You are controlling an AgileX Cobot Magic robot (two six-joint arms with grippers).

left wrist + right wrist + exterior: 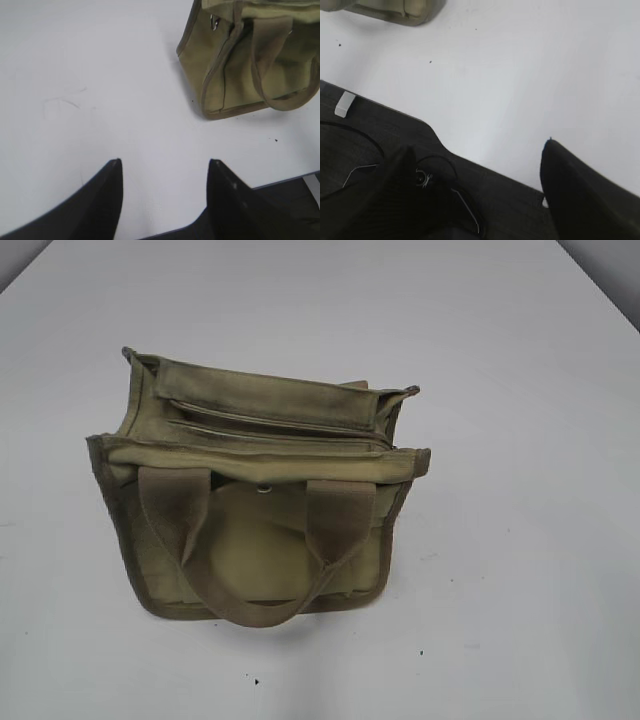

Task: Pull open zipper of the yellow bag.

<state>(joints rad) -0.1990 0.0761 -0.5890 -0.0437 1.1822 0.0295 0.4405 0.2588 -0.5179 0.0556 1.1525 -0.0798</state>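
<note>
one yellow bag (255, 510), two handles (250, 540)

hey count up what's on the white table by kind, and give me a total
Yellow bag: 1
Webbing handles on it: 2 (the rear one only partly visible)
Zipper across its top: 1
Metal snap: 1
Total: 1 object on the table, with 4 parts counted.

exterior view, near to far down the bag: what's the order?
Handle loop → snap → zipper → far rim of the bag, all on the white table.
</note>
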